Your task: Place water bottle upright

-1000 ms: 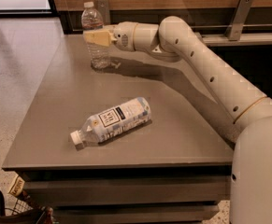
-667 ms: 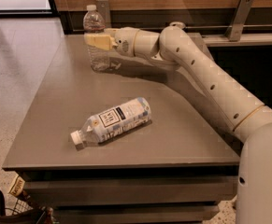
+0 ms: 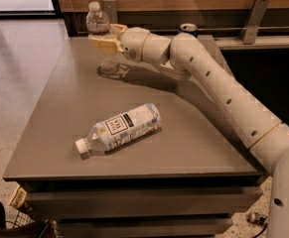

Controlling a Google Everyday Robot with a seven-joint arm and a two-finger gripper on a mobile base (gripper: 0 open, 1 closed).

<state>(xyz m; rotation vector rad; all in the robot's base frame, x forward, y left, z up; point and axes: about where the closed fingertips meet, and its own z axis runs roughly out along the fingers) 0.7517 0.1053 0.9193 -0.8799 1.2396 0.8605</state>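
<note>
A grey table is seen from above and in front, with a white robot arm reaching across it from the lower right toward the far left corner.

Near that corner stands the water bottle, small, clear and ribbed. Its white cap points straight up, so its long axis is vertical.

The gripper meets the bottle from the right, held level and roughly square to the bottle's axis. Its two tan fingers sit on either side of the bottle's middle, one in front and one behind. They appear clamped on the body, so the gripper is grasping the water bottle.

The bottle's base sits at or very close to the table top, well in from the left edge. Whether it is fully resting there cannot be told.

A larger bottle with a big white-and-dark label lies on its side near the table's centre, well apart from the gripper, its cap pointing toward the front left. A blue can shows at the far edge, partly hidden behind the arm.

Judging from this, the bottle is already upright, and the task is near its end. The coming move likely calls for opening the fingers and drawing back to the right, along the gripper's own line. A sideways brush could tip the light bottle over.
</note>
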